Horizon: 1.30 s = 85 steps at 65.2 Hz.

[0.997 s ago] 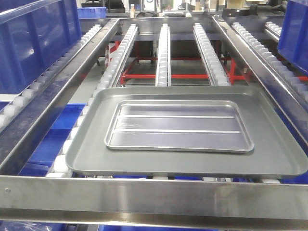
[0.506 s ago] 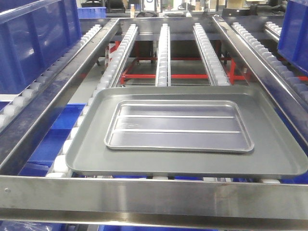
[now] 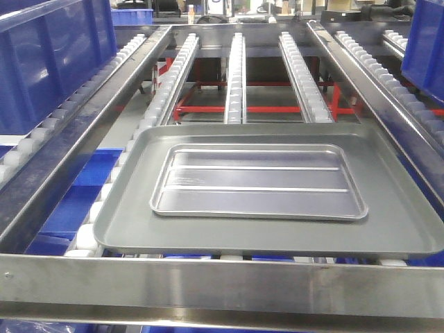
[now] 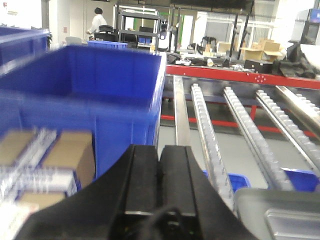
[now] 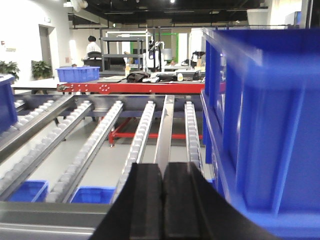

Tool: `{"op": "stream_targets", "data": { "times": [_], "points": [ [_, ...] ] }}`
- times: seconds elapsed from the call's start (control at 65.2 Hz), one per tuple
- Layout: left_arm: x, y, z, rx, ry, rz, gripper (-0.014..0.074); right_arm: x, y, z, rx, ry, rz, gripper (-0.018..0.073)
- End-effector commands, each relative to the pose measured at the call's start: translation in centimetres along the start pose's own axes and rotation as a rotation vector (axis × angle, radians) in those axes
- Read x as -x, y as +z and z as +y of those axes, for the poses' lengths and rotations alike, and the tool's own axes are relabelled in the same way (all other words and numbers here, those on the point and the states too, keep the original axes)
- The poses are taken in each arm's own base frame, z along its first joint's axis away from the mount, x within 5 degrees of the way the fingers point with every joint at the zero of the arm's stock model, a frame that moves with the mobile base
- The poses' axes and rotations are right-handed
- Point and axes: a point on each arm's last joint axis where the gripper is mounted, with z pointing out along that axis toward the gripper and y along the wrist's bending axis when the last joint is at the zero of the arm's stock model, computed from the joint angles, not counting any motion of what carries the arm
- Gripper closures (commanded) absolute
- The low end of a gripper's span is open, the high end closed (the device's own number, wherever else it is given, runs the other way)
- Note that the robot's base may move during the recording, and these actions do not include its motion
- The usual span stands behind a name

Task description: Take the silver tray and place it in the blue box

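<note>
Factory hall, roller conveyor lanes [image 3: 236, 76], shelving racks [image 4: 142, 27], cartons [image 4: 262, 49]

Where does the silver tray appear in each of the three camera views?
Front view: silver tray in the centre, lying in the grey tray.
Left wrist view: only its corner, bottom right.
Right wrist view: not in it.
Shared landmark: the roller rails.
</note>
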Motion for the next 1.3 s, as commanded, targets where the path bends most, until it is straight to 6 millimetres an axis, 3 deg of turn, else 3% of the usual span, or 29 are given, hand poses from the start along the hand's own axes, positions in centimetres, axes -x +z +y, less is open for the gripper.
{"op": "stream_targets", "data": {
  "times": [0.0,0.061,0.153,0.276,0.338,0.46,0.583,0.66,0.967,1.289],
  "points": [
    [4.2,1.1,-0.4,-0.022,0.011,0.015,0.0693,3.3,1.1,0.3,0.009,0.006,0.032,0.049],
    [5.9,2.3,-0.7,-0.043,0.008,0.072,0.0656,4.3,2.2,0.4,0.016,0.007,0.107,0.0439],
    [7.2,5.1,-1.5,-0.096,0.008,0.173,0.0528,4.7,4.2,0.7,0.036,0.01,0.24,0.0302],
    [7.8,8.9,-3.4,-0.21,-0.014,0.27,0.0325,4.4,6.6,1.4,0.092,0.03,0.411,0.0134],
    [7.2,10.9,-5.0,-0.278,-0.04,0.342,0.0286,3.9,8.0,2.1,0.137,0.064,0.493,0.0099],
    [5.1,14.2,-10.0,-0.463,-0.041,0.489,0.0285,2.7,10.8,4.4,0.26,0.097,0.628,0.0092],
    [2.3,16.1,-15.1,-0.603,-0.016,0.53,0.0295,1.2,13.0,6.4,0.331,0.075,0.703,0.0092],
    [0.9,16.8,-17.0,-0.636,-0.006,0.582,0.0295,0.0,14.3,7.0,0.331,0.073,0.741,0.0092],
    [-2.3,22.3,-18.6,-0.466,0.002,0.994,0.0322,-3.0,20.0,9.3,0.315,0.041,1.026,0.0092],
    [-5.1,27.8,-20.8,-0.273,0.053,1.156,0.0325,-6.9,26.0,10.0,0.112,0.003,1.203,0.0092]
  ]
}}
